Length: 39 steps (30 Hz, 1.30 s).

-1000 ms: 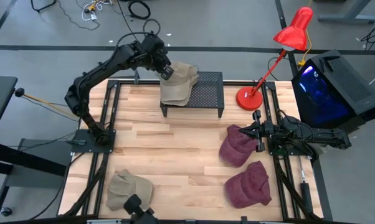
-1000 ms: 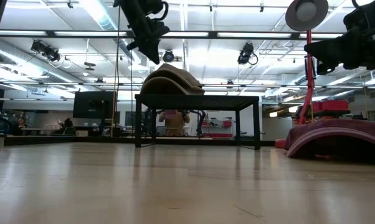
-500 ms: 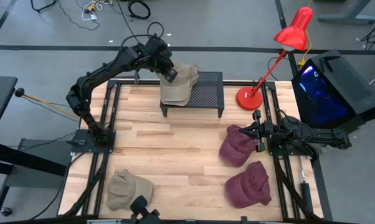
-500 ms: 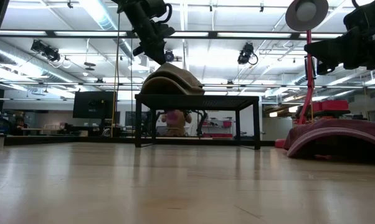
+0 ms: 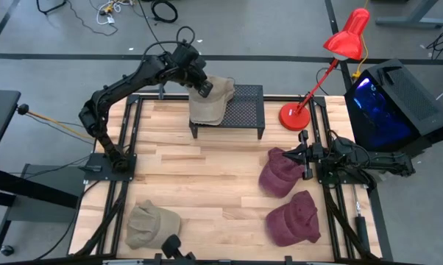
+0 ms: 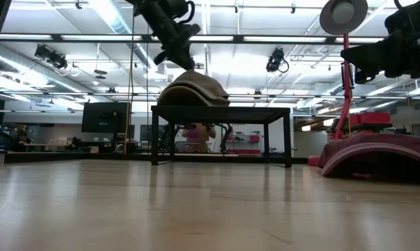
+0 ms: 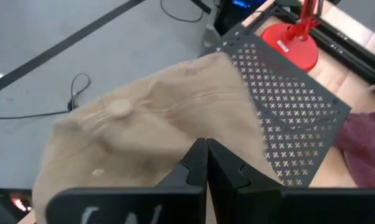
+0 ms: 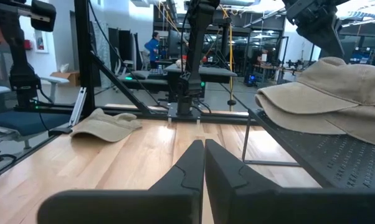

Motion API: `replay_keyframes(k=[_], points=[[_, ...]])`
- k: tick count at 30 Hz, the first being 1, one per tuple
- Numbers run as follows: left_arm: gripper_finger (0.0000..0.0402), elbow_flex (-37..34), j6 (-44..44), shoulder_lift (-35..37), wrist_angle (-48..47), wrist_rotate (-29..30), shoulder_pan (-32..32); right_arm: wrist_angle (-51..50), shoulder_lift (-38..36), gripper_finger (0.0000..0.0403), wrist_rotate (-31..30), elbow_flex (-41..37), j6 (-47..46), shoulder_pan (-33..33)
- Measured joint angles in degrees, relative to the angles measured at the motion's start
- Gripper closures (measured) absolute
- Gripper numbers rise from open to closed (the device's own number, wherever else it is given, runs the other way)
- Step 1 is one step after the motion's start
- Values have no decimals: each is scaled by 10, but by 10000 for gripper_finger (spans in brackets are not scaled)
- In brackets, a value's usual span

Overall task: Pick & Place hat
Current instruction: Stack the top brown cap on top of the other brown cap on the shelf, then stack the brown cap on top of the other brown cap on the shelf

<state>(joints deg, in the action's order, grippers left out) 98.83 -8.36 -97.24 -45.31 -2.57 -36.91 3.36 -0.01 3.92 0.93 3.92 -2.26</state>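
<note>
A tan hat (image 5: 210, 103) lies on the left end of a black perforated stand (image 5: 243, 110), with its brim (image 8: 287, 102) jutting past the stand's edge. My left gripper (image 5: 205, 88) is shut and hovers just over the hat's crown (image 7: 131, 124), slanting down from the far left. In the low view it (image 6: 185, 59) stands right above the hat (image 6: 192, 87). My right gripper (image 5: 305, 158) is shut and waits above the table's right side, beside a maroon hat (image 5: 279, 173). A second tan hat (image 5: 151, 224) lies near the near-left corner. My left gripper's shut fingertips (image 7: 200, 152) stand at the tan hat's crown, coming from above at a slant. I cannot tell whether they touch it. The hat lies on the stand top.
A second maroon hat (image 5: 293, 219) lies near the right near corner. A red desk lamp (image 5: 295, 116) stands just right of the stand, and a black box with blue light (image 5: 391, 103) sits beyond the right edge. Bare wood (image 5: 207, 184) fills the table's middle.
My left gripper has moved a short way toward the table's right, from over the tan hat's left edge to over its crown, and has stayed shut. The hat stays on the stand.
</note>
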Motion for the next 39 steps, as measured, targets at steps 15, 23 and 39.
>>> replay_keyframes(k=[15, 23, 39], points=[[394, 41, 46, 1, -8, -45, 33, 0, 0, 387, 0, 0, 0, 0], [381, 82, 117, 6, -82, 0, 86, 0, 0, 387, 0, 0, 0, 0], [286, 67, 136, 31, -184, 41, 248, 0, 0, 387, 0, 0, 0, 0]])
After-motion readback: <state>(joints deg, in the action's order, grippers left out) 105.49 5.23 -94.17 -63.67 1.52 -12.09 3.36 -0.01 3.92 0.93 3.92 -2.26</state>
